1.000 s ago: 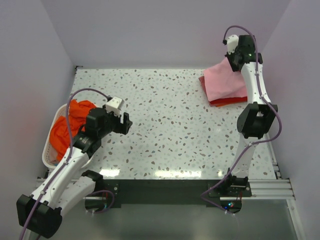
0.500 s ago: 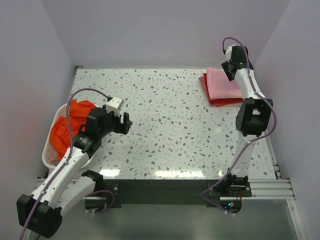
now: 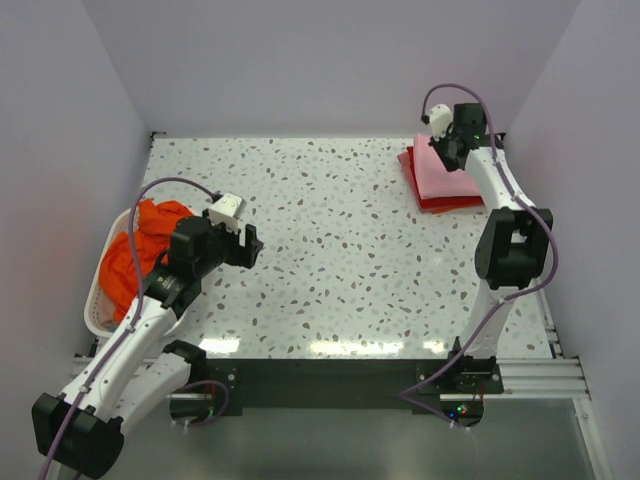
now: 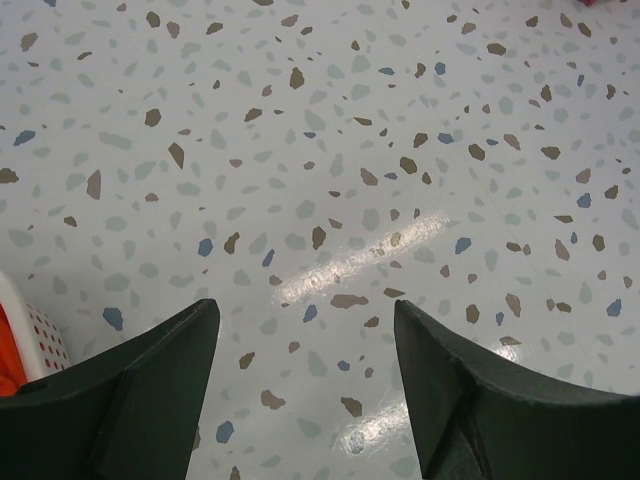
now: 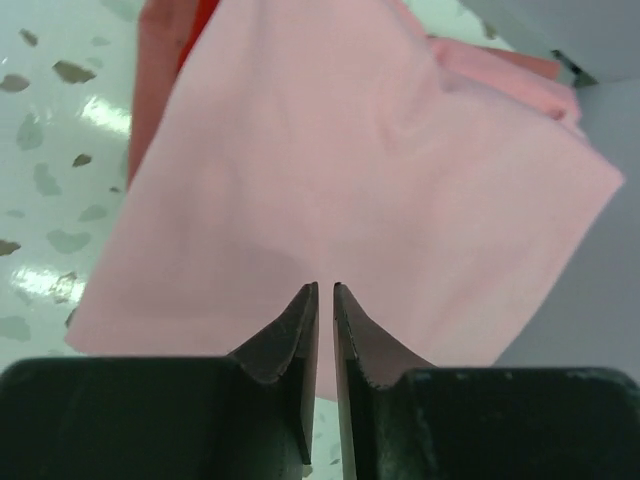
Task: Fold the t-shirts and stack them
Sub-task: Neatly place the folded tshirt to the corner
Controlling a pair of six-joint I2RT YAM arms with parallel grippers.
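A folded light pink t-shirt [image 3: 447,172] [image 5: 380,160] lies on top of a red t-shirt [image 3: 440,204] [image 5: 160,60] at the table's far right. My right gripper [image 3: 443,150] [image 5: 326,288] hovers just over the pink one. Its jaws are almost together, with only a thin slit and nothing between them. An orange t-shirt [image 3: 135,255] is bunched in the white basket [image 3: 97,318] at the left edge. My left gripper [image 3: 250,245] [image 4: 305,305] hangs open over bare table beside that basket, holding nothing.
The speckled tabletop [image 3: 330,230] is walled in on the left, back and right. The shirt stack sits close to the right wall. A bit of the basket's rim [image 4: 40,340] shows at the lower left of the left wrist view.
The right gripper let go of the pink shirt, which now lies flat on the red one. It shifted left and lower, and its jaws came back together. The left arm stayed put.
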